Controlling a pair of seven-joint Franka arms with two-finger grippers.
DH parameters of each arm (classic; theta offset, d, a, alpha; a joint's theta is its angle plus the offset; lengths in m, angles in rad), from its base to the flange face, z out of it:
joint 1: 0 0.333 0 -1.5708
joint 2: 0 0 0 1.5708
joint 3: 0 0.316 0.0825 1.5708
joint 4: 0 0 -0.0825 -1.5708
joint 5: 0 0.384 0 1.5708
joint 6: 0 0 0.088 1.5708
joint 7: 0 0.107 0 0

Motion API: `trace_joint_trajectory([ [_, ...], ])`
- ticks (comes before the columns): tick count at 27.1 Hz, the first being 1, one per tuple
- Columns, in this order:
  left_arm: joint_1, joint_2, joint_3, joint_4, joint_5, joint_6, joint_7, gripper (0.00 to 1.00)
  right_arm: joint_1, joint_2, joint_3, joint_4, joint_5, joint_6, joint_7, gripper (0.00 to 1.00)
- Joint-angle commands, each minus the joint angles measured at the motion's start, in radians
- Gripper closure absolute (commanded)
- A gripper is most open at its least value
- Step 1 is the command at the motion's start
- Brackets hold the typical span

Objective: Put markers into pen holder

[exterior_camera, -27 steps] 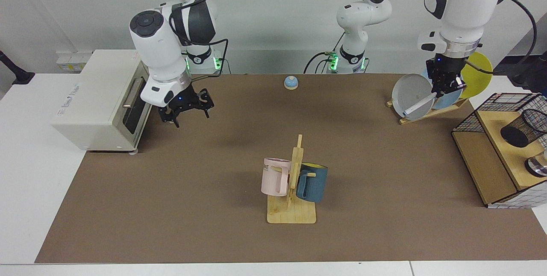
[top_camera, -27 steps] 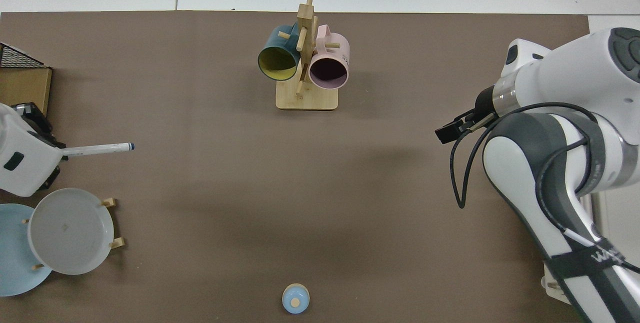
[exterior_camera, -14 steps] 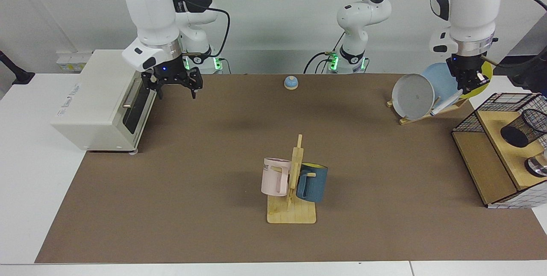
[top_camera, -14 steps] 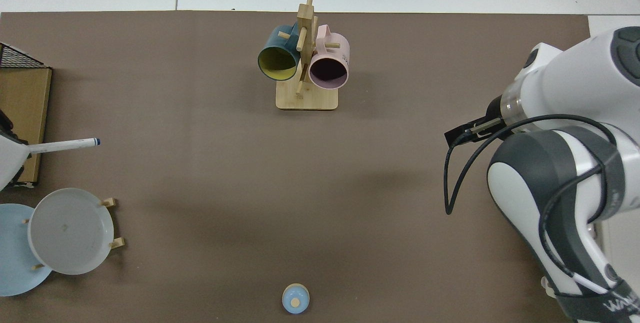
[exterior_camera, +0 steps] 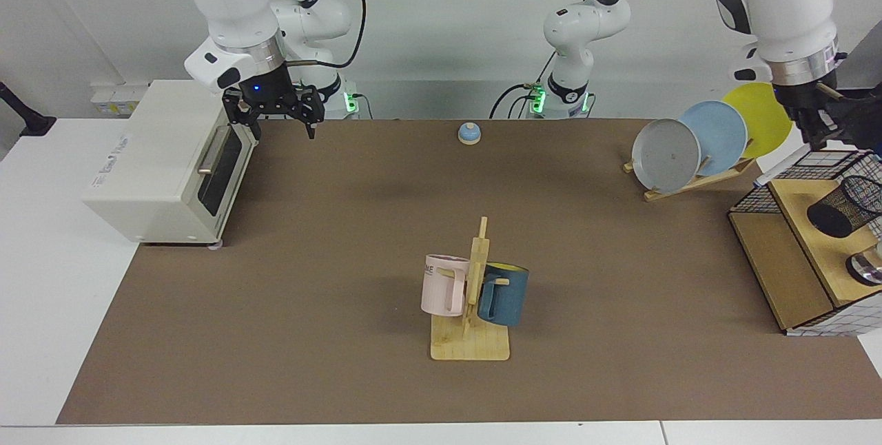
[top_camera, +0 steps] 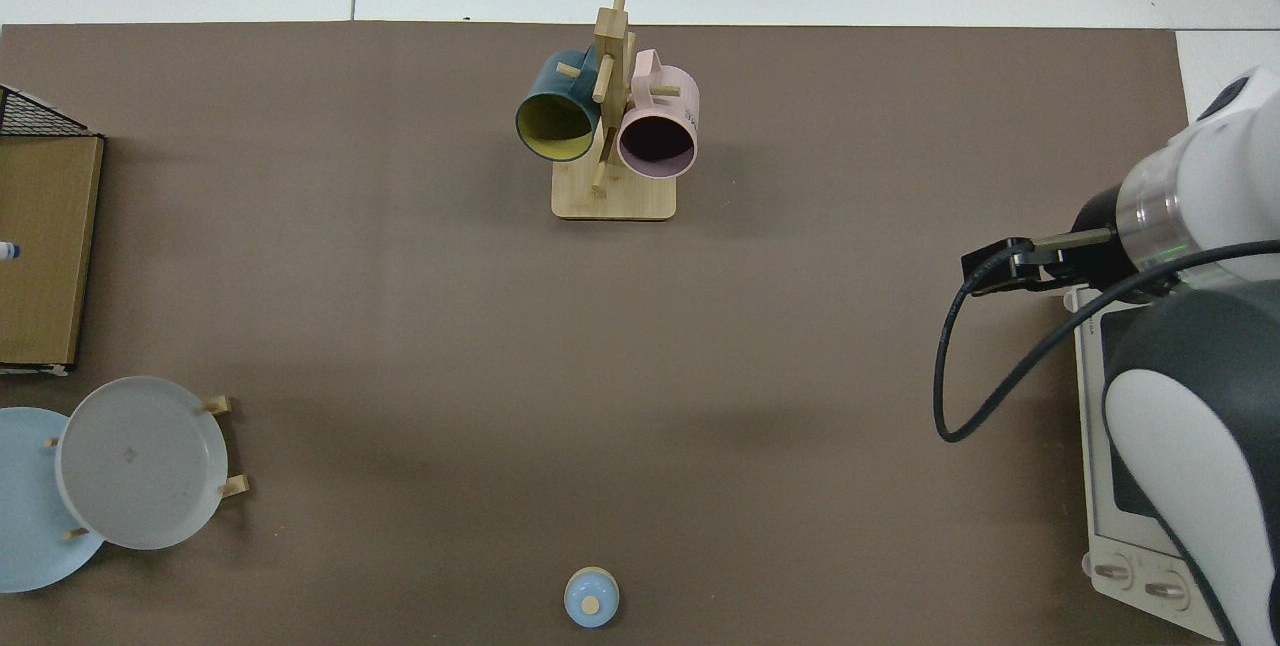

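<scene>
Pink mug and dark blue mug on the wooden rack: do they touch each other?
Apart. The top view shows the pink mug and the dark blue mug hanging on opposite sides of the wooden rack, its post standing between them.

My table (exterior_camera: 41, 238) carries a brown mat (exterior_camera: 331, 238). On the mat stand a mug rack (exterior_camera: 470, 345), a plate rack (exterior_camera: 696, 183), a bell (exterior_camera: 469, 133) and a wire box (exterior_camera: 772, 273). A toaster oven (exterior_camera: 158, 162) sits at the mat's edge.
</scene>
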Motion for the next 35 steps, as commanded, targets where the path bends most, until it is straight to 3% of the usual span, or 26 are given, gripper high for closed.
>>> trace_joint_trajectory([
  [1,0.072,0.045,-0.002,0.051,0.036,0.091,0.140,1.00,-0.015,-0.009,0.001,0.000,0.028,-0.011,0.024,0.00],
  [11,0.161,0.130,-0.003,0.174,0.087,0.209,0.378,1.00,-0.049,-0.009,-0.001,-0.002,0.028,-0.011,0.024,0.00],
  [17,0.207,0.150,-0.002,0.177,0.084,0.311,0.464,1.00,-0.069,-0.009,-0.001,-0.003,0.026,-0.011,0.024,0.00],
  [22,0.239,0.159,-0.002,0.177,0.078,0.322,0.545,1.00,-0.071,-0.009,-0.001,-0.003,0.028,-0.011,0.024,0.00],
  [35,0.246,0.202,-0.003,0.176,0.075,0.346,0.547,1.00,-0.071,-0.009,-0.001,-0.003,0.026,-0.011,0.024,0.00],
])
